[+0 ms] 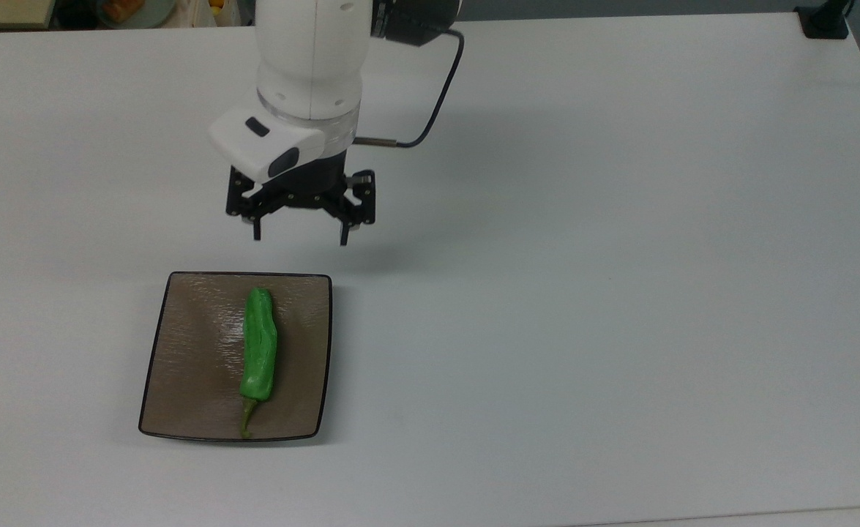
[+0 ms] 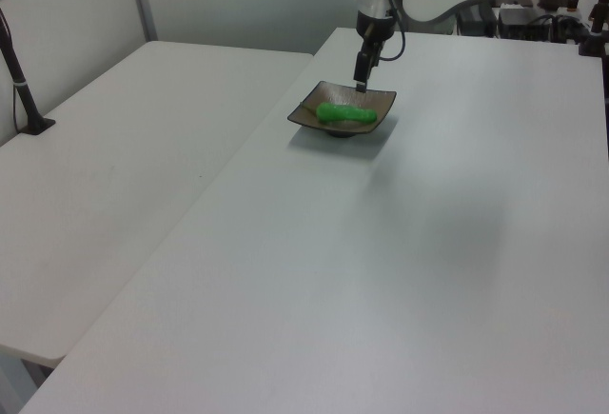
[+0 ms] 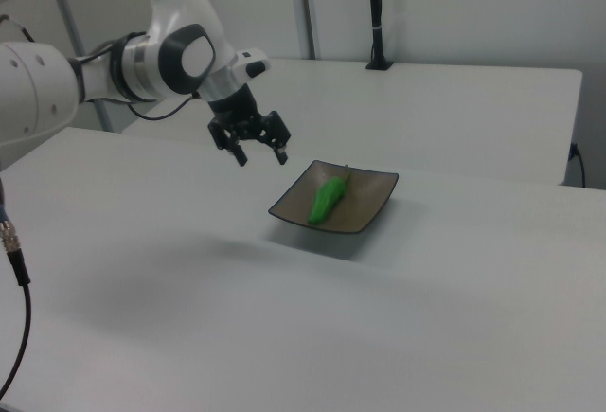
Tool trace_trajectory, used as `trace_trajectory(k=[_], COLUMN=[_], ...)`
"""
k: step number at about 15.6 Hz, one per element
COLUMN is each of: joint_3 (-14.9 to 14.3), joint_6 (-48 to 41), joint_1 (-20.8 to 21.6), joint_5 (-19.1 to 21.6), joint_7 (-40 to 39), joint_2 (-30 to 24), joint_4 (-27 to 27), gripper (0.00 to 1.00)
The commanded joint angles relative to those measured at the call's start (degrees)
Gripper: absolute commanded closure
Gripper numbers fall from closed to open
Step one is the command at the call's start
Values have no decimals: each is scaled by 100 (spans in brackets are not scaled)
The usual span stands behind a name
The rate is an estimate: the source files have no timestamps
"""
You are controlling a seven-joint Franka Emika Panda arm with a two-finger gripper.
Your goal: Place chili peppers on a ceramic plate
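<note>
Even, bright overhead light; white table near washed out in top view. Soft diffuse shadow under gripper on tabletop. Faint specular streaks on ceramic plate; gloss highlights on chili pepper. Left view and right view softer, grainier, duller grey. Mild vignetting at corners.

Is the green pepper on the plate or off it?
On it. The chili pepper lies flat inside the ceramic plate, stem tip near one rim.
</note>
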Motion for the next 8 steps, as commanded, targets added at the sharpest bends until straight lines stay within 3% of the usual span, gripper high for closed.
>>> trace_trajectory(k=[1, 8], joint_3=[256, 327], joint_6=[-295, -1015], joint_1=[-107, -256], joint_5=[135, 1057], joint_7=[-16, -621], joint_2=[-867, -1834], joint_4=[-1047, -1655], gripper=[0, 0])
